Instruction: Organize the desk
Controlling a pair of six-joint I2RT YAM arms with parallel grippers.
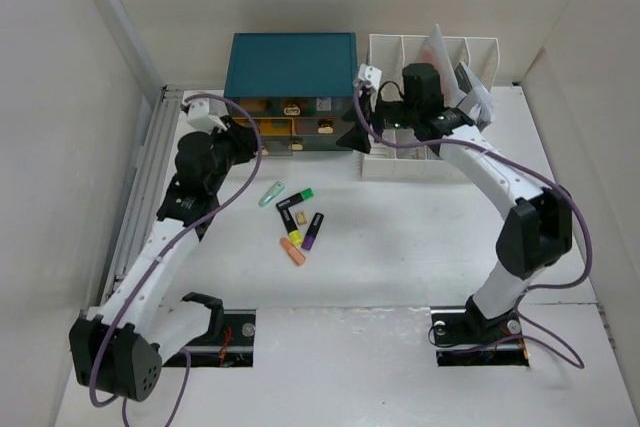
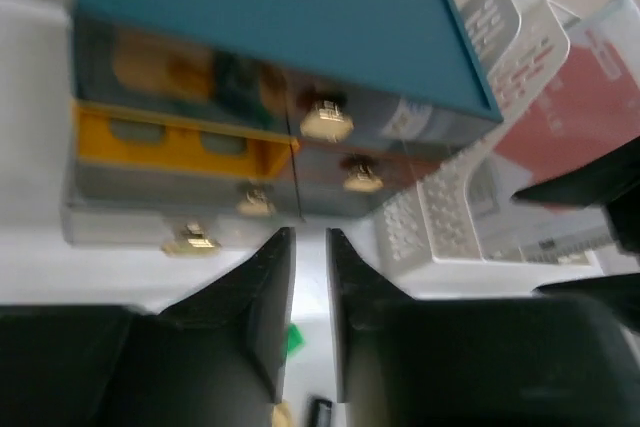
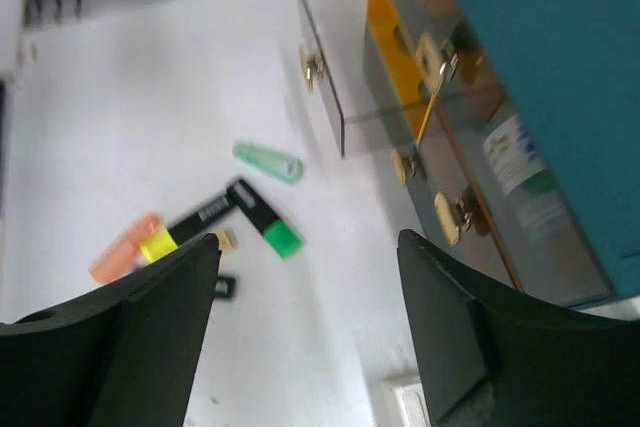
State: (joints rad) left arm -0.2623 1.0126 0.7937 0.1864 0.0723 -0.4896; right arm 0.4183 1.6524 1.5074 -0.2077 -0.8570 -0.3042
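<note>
A teal drawer chest (image 1: 291, 64) stands at the back of the table. Its middle left drawer (image 2: 190, 240) is pulled out, and yellow shows in its opening. My left gripper (image 1: 248, 147) hovers just in front of this drawer, its jaws (image 2: 310, 239) nearly together with nothing between them. Open and empty, my right gripper (image 1: 352, 137) hangs by the chest's right front corner (image 3: 308, 242). On the table lie several highlighters: mint (image 1: 271, 193), green-capped (image 1: 297, 197), yellow-capped (image 1: 288, 222), purple (image 1: 313, 231) and orange (image 1: 293, 251).
A white file organizer (image 1: 432, 55) holding papers (image 2: 560, 127) stands right of the chest. A white wall runs along the left edge, with a rail (image 1: 150, 177) beside it. Both arm bases sit at the near edge.
</note>
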